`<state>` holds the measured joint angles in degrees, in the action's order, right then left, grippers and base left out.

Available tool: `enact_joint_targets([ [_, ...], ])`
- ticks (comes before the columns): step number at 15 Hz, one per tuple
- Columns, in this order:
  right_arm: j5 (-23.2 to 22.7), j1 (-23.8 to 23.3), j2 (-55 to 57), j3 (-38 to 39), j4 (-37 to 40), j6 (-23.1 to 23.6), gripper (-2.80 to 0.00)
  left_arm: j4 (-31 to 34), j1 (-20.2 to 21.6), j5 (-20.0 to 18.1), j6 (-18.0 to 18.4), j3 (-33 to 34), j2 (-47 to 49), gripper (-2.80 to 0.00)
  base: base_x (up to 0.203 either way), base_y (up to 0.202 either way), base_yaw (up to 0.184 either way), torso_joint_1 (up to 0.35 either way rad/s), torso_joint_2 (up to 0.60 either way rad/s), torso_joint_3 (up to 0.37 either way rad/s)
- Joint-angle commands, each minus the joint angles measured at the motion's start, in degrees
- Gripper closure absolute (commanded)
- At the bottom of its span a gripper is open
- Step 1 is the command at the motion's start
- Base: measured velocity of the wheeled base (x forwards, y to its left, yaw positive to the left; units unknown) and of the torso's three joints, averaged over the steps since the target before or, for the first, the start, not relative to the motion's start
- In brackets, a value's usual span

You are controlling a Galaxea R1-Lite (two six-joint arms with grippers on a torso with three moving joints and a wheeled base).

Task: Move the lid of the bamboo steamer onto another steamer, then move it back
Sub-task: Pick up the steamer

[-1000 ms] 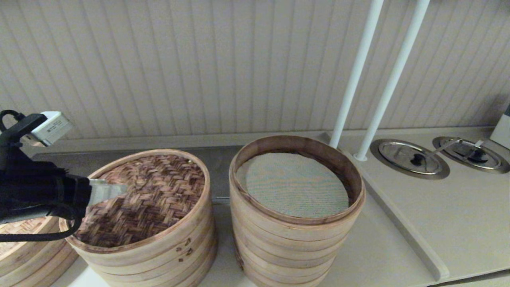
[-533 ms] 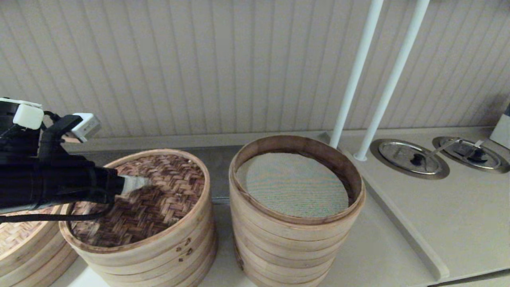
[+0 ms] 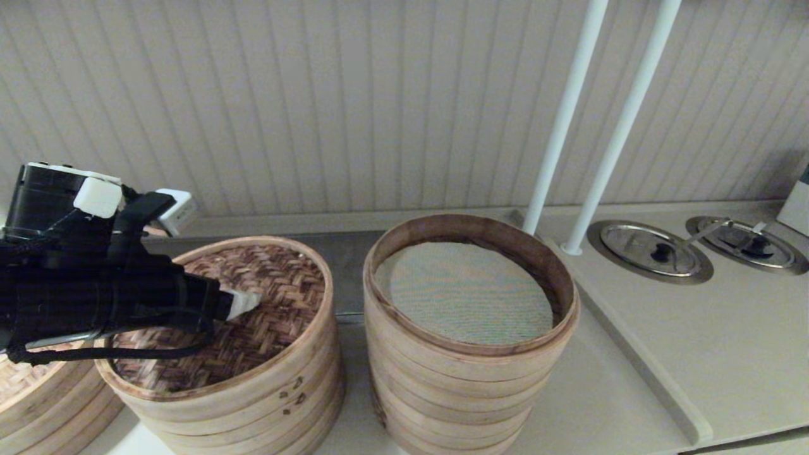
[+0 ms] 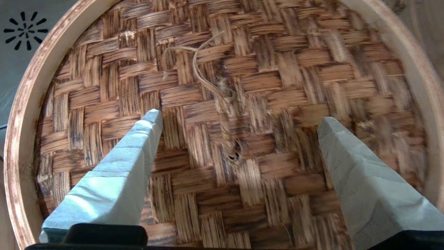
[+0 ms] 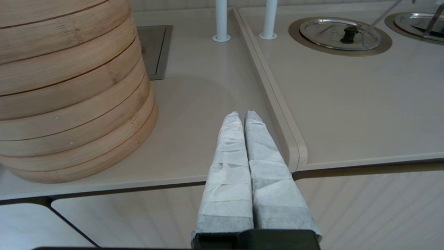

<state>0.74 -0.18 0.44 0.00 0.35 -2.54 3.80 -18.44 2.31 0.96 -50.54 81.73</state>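
Note:
The dark brown woven bamboo steamer lid [image 3: 278, 291] sits on the shorter steamer [image 3: 253, 398] at the left. My left gripper [image 3: 246, 302] hovers over the lid's middle, open. In the left wrist view its taped fingers [image 4: 131, 149] stand wide on either side of the lid's small fibre loop [image 4: 230, 152], with nothing held between them. The tallest steamer stack [image 3: 468, 379] stands to the right, uncovered, showing its grey-green mesh cloth [image 3: 468, 294]. My right gripper [image 5: 242, 116] is shut and parked low near the counter's front edge, out of the head view.
A paler tan-woven lid [image 3: 25, 373] shows at the far left edge. Two white poles [image 3: 569, 95] rise behind the tall stack. Two round steel covers [image 3: 654, 249] are set in the raised counter on the right, past a ridge [image 3: 632, 354].
My left arm has moved right and forward across the dark lid, from its left rim to above its centre. Lid and steamers have not moved.

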Motion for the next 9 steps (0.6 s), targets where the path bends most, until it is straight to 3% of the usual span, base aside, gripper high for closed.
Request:
enact_joint_targets([
  [1, 0.0, 0.0, 0.0, 0.2, 0.0, 0.0, 0.00, -0.9, -0.1, 0.4, 0.0, -0.2, 0.5, -2.80, 0.000, 0.000, 0.000, 0.000, 0.00, 0.000],
  [3, 0.0, 0.0, 0.1, 0.2, 0.0, 0.0, 0.00, -4.8, -0.1, 0.9, 0.2, 0.3, 1.2, -2.80, 0.000, 0.000, 0.000, 0.000, 0.00, 0.000],
  [4, 0.0, 0.0, 0.1, 0.2, 0.0, 0.0, 0.00, -5.9, -0.1, 1.0, 0.2, 0.8, 1.7, 0.00, 0.000, 0.000, 0.000, 0.000, 0.00, 0.000],
  [9, 0.0, 0.0, 0.1, 0.2, 0.0, 0.0, 0.00, -6.5, 0.7, 0.9, -0.2, 2.0, 1.8, 0.00, 0.000, 0.000, 0.000, 0.000, 0.00, 0.000],
])
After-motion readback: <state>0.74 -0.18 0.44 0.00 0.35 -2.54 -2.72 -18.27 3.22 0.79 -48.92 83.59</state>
